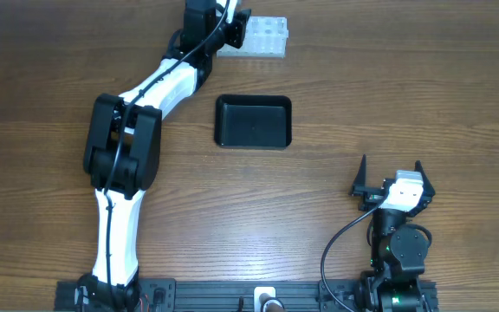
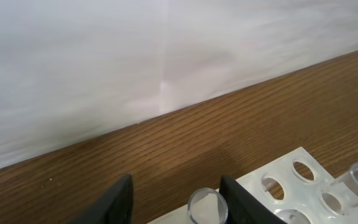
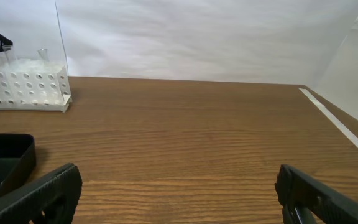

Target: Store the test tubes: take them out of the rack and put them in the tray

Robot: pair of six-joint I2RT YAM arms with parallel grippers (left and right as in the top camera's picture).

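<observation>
The left gripper (image 2: 176, 182) stands open astride a test tube (image 2: 207, 208): clear, round-rimmed, long axis upright, closer to one finger, apparently seated in the white perforated rack (image 2: 291, 177). The black, smooth, rectangular tray (image 1: 253, 121) lies nearby, toward the bases. The right gripper (image 1: 391, 166) rests open, well apart.

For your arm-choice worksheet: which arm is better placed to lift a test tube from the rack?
Probably left. The left gripper straddles a test tube at the rack; the right gripper sits open near its base, well short of the black tray.
</observation>
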